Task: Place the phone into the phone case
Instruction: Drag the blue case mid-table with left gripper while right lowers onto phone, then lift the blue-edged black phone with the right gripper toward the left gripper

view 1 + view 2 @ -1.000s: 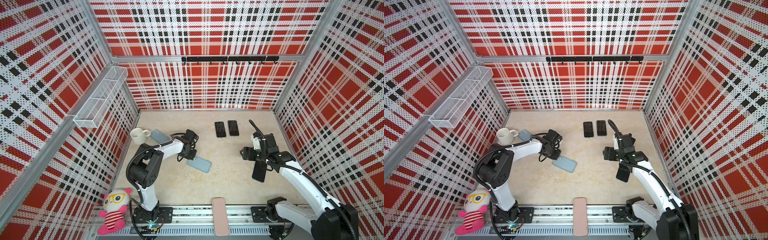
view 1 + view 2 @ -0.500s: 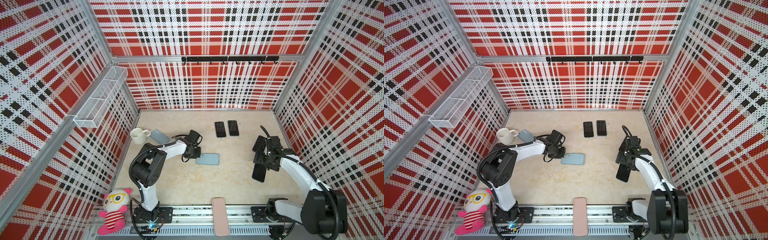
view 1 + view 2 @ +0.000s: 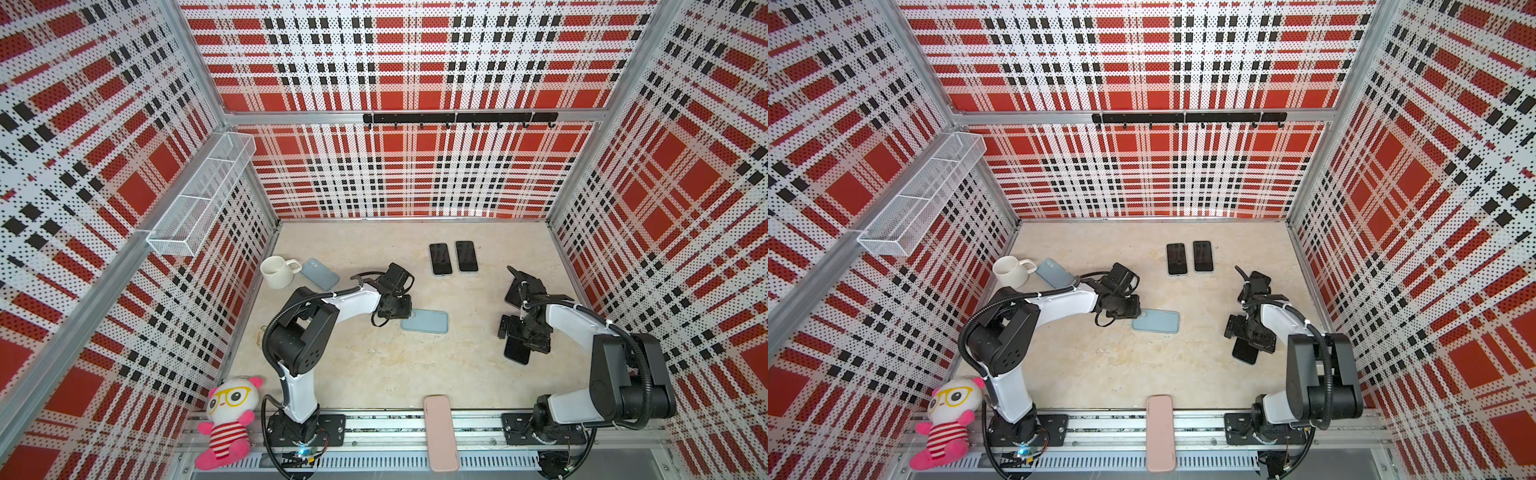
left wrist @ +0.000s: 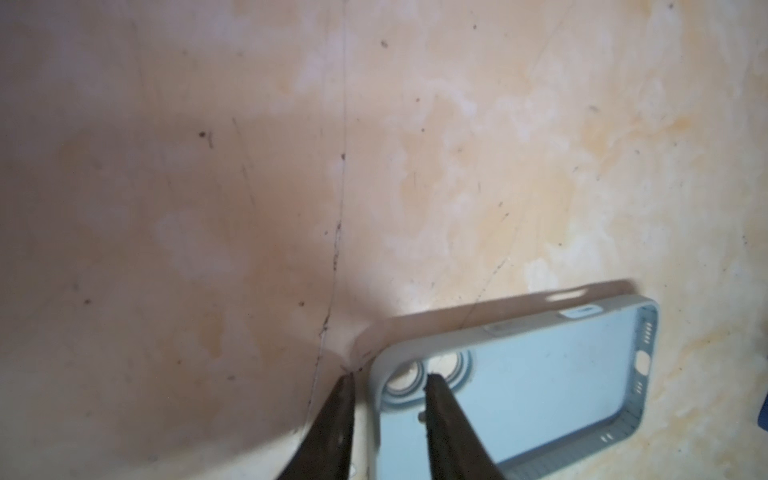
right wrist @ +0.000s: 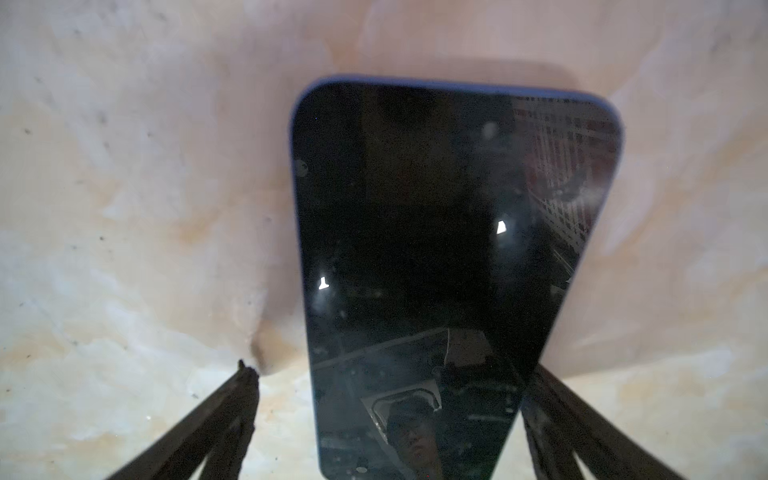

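Left gripper (image 4: 388, 378) is sitting at the 9 o'clock end of the light blue phone case (image 3: 424, 321). Its jaws are narrow, one finger outside the rim and one inside over the camera cutouts. A gap is showing either side of the rim, so it's reading as no pinch. The case is lying open side up on the tabletop (image 3: 374, 374), long axis running 9 to 3 o'clock.

At roughly 4 o'clock from it, well apart, the dark phone (image 5: 436, 228) is lying screen up. The right gripper (image 5: 390, 372) is hanging over its 12 o'clock end, jaws spread wide, a finger along each long side, gripping nothing.

Step in hand, as I'm reading it: grabbing the phone. Doing it well is meaning centring on the long edges and closing squarely so it isn't skating on the smooth top. After that it's carrying toward 10 o'clock and matching the camera end to the cutouts, with the left pinning the case down.
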Robot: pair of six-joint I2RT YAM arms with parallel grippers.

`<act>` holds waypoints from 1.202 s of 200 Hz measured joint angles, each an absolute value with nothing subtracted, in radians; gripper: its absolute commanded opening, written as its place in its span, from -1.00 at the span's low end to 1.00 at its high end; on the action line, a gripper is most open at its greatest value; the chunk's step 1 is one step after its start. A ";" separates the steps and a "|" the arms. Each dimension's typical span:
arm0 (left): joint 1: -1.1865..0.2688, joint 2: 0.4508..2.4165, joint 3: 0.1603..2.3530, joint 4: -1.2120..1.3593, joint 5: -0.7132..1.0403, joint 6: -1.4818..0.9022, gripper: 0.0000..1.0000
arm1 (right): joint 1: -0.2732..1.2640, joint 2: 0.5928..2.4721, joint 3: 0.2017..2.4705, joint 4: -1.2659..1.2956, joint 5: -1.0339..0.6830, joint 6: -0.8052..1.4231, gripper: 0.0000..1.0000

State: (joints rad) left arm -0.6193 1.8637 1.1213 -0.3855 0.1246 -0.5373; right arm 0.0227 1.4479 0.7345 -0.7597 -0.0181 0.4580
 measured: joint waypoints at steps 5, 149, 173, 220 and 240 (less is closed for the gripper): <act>-0.620 1.862 1.121 -0.385 0.125 -0.538 -0.18 | 0.023 1.450 0.736 -0.760 -0.018 0.458 0.99; -0.553 1.605 0.954 -0.279 0.162 -0.620 0.22 | 0.046 1.468 0.749 -0.766 0.016 0.466 0.32; -0.518 1.555 0.885 -0.225 0.206 -0.651 0.25 | 0.110 1.468 0.757 -0.766 -0.012 0.448 0.24; -0.446 1.512 0.867 -0.187 0.381 -0.643 0.25 | 0.300 1.472 0.879 -0.757 -0.075 0.362 0.08; -0.393 1.479 0.849 -0.186 0.469 -0.637 0.25 | 0.395 1.481 0.947 -0.735 -0.100 0.284 0.02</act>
State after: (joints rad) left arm -0.3931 1.4788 0.8494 -0.1860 0.4690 -0.6373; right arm 0.3946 1.4807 0.9466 -0.7353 -0.0998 0.2844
